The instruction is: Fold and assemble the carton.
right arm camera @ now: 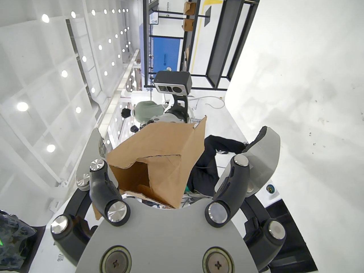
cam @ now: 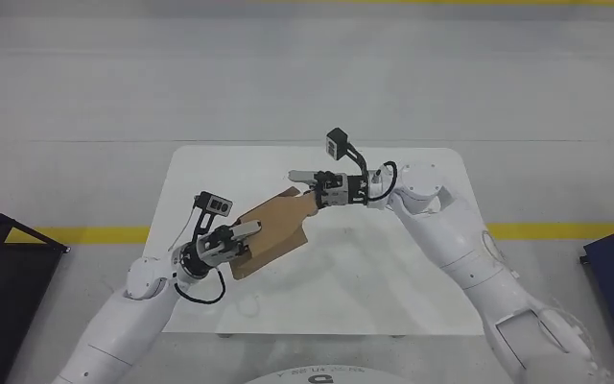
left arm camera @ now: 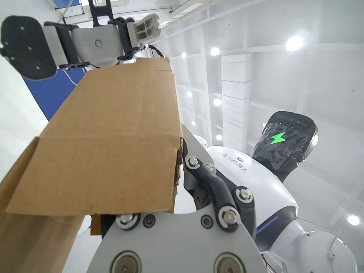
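A: Left gripper (cam: 242, 233) nearest, pinching carton (cam: 273, 228) at its 8 o'clock edge, over table's (cam: 384, 278) 9 o'clock side
B: Right gripper (cam: 305, 184) fingers spread at its 1 o'clock corner. Judged light, easily creased; hold panel edges

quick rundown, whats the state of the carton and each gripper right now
carton: partly opened, flaps not folded in, held at one end
left gripper: shut on the carton
right gripper: open, fingers spread around the carton's other end
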`<move>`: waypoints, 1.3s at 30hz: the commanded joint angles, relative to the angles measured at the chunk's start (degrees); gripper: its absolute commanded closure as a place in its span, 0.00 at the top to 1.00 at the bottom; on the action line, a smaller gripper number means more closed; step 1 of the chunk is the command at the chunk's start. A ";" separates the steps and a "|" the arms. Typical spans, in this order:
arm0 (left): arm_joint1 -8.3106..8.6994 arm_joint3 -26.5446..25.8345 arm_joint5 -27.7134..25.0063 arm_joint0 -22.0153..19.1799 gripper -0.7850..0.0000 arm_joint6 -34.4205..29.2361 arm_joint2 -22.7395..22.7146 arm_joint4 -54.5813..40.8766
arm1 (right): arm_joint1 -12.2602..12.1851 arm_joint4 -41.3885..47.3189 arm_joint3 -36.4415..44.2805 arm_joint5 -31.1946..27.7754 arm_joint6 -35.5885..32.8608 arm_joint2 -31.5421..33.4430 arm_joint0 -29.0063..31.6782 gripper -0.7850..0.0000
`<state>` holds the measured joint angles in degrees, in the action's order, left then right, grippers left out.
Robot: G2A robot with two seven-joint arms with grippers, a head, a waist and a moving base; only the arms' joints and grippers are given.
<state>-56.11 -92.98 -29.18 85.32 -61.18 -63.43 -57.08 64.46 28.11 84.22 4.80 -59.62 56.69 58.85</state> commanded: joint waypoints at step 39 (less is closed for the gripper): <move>-2.23 1.52 0.22 2.01 0.00 -2.37 -3.44 -0.83 | -2.42 -2.42 5.71 -5.76 -6.20 6.34 7.37 1.00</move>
<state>-58.30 -91.53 -29.01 87.25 -63.45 -66.76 -57.90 62.18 25.76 89.47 -0.73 -65.70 62.57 65.59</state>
